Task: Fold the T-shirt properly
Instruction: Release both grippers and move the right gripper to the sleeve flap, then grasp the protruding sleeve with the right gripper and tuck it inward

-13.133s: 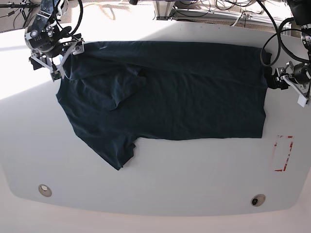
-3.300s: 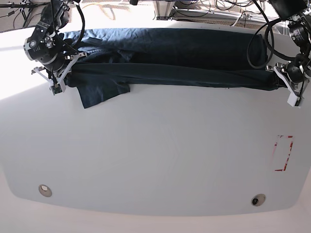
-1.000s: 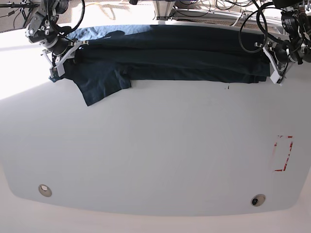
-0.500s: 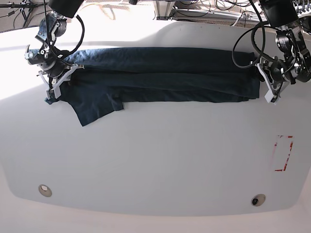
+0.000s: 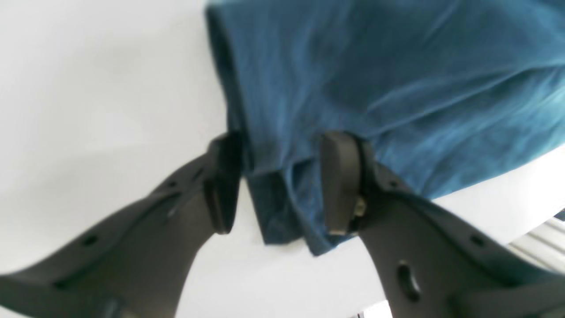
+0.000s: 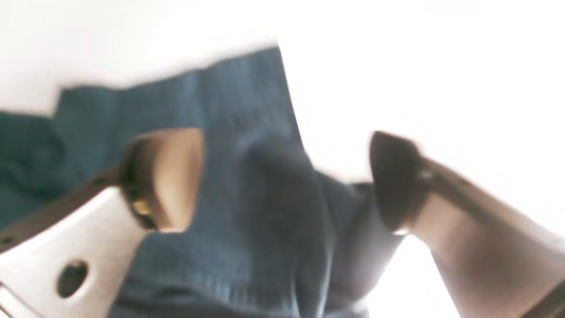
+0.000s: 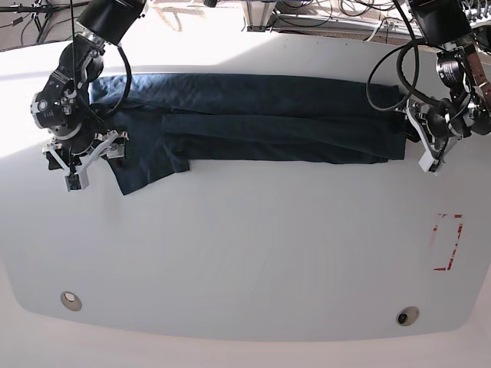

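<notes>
The dark navy T-shirt (image 7: pixel 276 115) lies along the far side of the white table (image 7: pixel 245 253), folded into a long band, with one sleeve (image 7: pixel 146 165) sticking out at its near left. My right gripper (image 7: pixel 92 162) is at the shirt's left end. In the right wrist view it (image 6: pixel 282 176) stands open, jaws wide apart over the cloth (image 6: pixel 247 132). My left gripper (image 7: pixel 418 142) is at the shirt's right end. In the left wrist view it (image 5: pixel 280 185) is open, and a corner of the cloth (image 5: pixel 375 88) lies loose between its fingers (image 5: pixel 340 185).
A red-marked rectangle (image 7: pixel 447 241) is on the table at the right. Two round fittings (image 7: pixel 70 300) (image 7: pixel 407 316) sit near the front edge. Cables and frame parts (image 7: pixel 322 15) run behind the table's back edge.
Both grippers are still open. The folded band has settled flat on the table, and the right gripper has moved towards the front.
</notes>
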Robot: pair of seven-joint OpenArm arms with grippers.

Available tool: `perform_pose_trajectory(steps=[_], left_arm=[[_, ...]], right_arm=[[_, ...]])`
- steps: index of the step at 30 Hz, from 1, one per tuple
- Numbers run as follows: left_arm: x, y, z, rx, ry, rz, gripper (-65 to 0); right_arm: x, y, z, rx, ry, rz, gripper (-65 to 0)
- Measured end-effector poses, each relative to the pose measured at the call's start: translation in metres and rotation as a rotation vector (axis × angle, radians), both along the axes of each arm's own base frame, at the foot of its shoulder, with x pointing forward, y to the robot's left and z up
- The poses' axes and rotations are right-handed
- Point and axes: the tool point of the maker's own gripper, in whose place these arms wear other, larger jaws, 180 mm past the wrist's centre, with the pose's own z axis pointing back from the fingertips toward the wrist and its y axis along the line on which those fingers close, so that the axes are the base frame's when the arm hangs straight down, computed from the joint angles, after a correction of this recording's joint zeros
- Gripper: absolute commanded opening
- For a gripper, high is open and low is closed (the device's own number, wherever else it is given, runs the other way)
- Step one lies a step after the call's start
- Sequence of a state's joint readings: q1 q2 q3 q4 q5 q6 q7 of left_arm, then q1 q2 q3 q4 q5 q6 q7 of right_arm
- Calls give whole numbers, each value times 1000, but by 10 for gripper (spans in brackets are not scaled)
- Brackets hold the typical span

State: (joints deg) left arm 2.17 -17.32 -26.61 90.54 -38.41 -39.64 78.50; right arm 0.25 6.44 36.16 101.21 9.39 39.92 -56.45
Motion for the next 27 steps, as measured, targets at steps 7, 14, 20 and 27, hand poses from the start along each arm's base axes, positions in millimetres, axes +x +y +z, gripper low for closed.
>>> perform_pose_trajectory(steps=[7,14,20,27], left_arm=[[4,-3,14,-5,-31,-16,-357],[14,-1,44,-31,-143,-1,-357],[16,1,53,-61,-180,16,-357],[14,10,56,-39,-179,20,-357]], right_arm=[[25,-5,-23,60,48,-22,-32],[48,-3,-48,120,72,-16,-32],[58,13,-66,170,81,35,-32],[62,17,-72,202,54,44,-46]])
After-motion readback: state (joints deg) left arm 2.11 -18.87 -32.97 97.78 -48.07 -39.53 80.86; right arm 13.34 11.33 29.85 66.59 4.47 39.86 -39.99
